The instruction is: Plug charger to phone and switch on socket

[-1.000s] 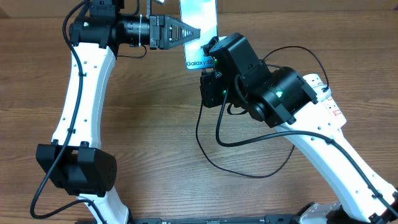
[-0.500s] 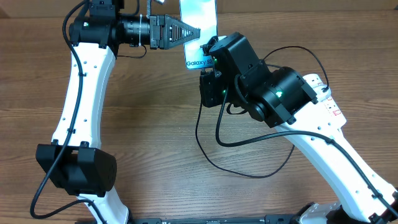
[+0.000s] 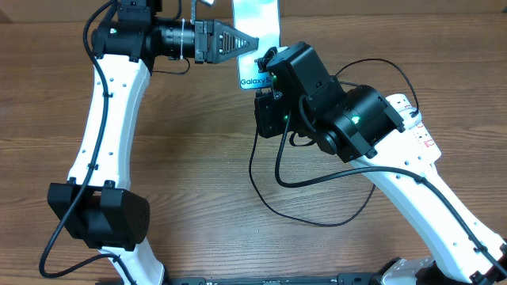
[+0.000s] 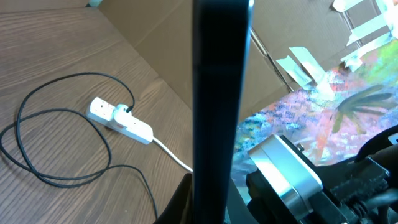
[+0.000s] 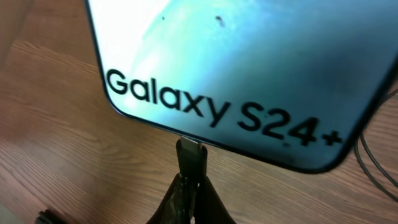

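My left gripper [image 3: 250, 43] is shut on the phone [image 3: 257, 24] and holds it off the table at the far middle. In the left wrist view the phone [image 4: 221, 93] shows edge-on as a dark bar between the jaws. Its cyan screen [image 5: 249, 56] reads "Galaxy S24+". My right gripper [image 5: 193, 190] is shut on the charger's small plug tip [image 5: 191, 155], which touches the middle of the phone's bottom edge. The charger's black cable [image 3: 269, 202] loops over the table. The white socket strip [image 4: 121, 119] has a white plug in it.
The socket strip [image 3: 420, 131] lies at the right, partly hidden behind my right arm. Its white cord [image 4: 173, 154] runs off toward the phone's side. Black cable loops [image 4: 43, 143] lie on the wooden table. Cardboard [image 4: 168, 43] stands behind the table.
My left gripper and the phone have shifted slightly to the right. My right gripper and the plug tip have stayed in place.
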`<state>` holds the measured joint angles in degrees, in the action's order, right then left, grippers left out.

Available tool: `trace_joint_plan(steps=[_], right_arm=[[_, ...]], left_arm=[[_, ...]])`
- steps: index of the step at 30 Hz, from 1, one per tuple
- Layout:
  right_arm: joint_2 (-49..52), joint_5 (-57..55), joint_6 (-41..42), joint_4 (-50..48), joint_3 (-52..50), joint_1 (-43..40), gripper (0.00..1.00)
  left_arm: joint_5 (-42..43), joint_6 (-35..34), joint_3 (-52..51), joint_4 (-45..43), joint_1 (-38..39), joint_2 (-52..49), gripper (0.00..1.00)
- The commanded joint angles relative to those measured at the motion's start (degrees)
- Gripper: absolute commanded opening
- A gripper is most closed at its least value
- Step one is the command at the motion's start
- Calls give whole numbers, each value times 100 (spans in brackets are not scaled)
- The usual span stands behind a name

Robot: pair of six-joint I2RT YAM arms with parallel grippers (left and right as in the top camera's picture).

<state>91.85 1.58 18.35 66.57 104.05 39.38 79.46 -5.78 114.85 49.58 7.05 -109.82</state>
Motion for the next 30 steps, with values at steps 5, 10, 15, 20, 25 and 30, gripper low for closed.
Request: trace_joint_plan(steps=[5,10,15,20,25,30], right_arm=[[15,-98,-76,22,179,-7,4],[15,-326,-33,81,179,-7,4],[15,-326,-35,59,179,-7,4],[15,-282,-37,20,179,-7,4],[15,-184,-39,-4,179,-7,4],[20,-116,-81,-4,179,-7,4]], left_arm=[[155,92,85,-9,48,44,4],[153,96,85,-11,46,44,4],[155,114,85,-11,48,44,4],[155,116,85,-11,48,44,4],[157,138,85,-11,48,44,4],[160,155,85,-11,48,44,4]])
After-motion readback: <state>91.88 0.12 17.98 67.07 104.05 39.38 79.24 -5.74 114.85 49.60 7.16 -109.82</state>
